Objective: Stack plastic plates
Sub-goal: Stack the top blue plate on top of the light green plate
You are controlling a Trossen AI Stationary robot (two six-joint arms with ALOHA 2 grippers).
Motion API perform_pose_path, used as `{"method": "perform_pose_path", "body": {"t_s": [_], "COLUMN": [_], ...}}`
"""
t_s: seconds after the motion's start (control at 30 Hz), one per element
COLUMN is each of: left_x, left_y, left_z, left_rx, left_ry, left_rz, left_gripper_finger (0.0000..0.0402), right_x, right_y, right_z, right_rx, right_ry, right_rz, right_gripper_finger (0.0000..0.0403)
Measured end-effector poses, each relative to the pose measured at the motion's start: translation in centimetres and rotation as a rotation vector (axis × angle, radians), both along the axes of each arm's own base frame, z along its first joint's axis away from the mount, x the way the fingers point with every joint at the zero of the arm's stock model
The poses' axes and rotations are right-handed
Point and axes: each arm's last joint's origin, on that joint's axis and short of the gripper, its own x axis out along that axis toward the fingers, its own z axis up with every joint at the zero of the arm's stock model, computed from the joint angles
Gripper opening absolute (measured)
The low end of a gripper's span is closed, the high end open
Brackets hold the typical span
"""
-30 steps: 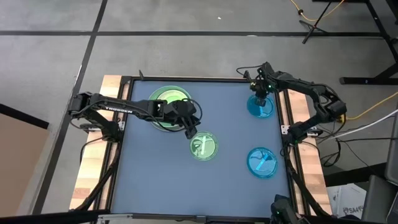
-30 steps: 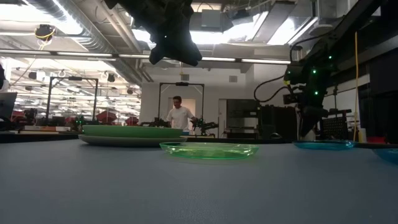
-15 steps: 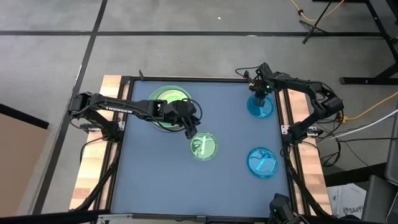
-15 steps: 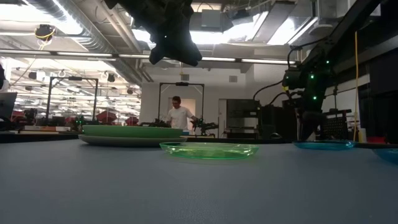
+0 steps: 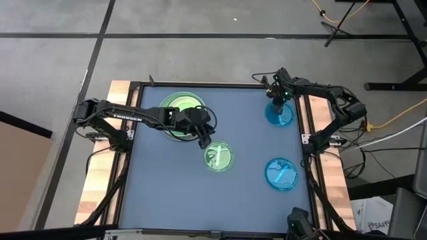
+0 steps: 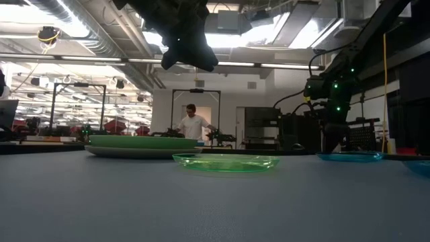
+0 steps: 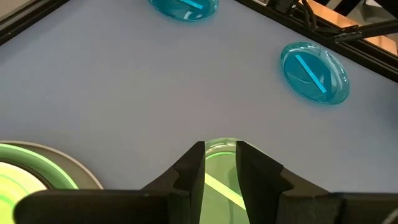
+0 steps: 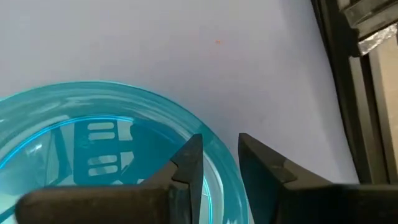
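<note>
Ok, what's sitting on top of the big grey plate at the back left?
A light green plate lies on the large grey plate, whose rim shows beneath. The left arm crosses over the stack in the high view, so whatever else rests there is hidden.

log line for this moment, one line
left claw: open, above small green plate | right claw: open, over far cyan plate rim | stack: green on grey | near cyan plate: loose
</note>
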Motion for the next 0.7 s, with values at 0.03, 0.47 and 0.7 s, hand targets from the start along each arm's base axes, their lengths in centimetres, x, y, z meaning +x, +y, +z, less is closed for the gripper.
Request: {"method": "perform_pose_path", "body": {"t_s": [0.03, 0.47, 0.7], "left_x": [0.00, 0.00, 0.00], "left_y": [0.00, 0.00, -0.01], "left_z": [0.00, 0.00, 0.00], "left_rx": [0.000, 0.000, 0.000], "left_ry": [0.000, 0.000, 0.000], "left_rz": [0.000, 0.000, -0.001], "left_gripper_finger": [0.0083, 0.0083, 0.0083], "right_x": [0.02, -0.08, -0.11], "right_y": [0.02, 0.77, 0.83], "right_z": [0.00, -0.20, -0.21], "right_rx": [0.005, 0.114, 0.119], "right_ry": [-0.007, -0.048, -0.043], "right_rz": [0.004, 0.057, 0.062], "right_gripper_finger": [0.0092, 0.0092, 0.0092]}}
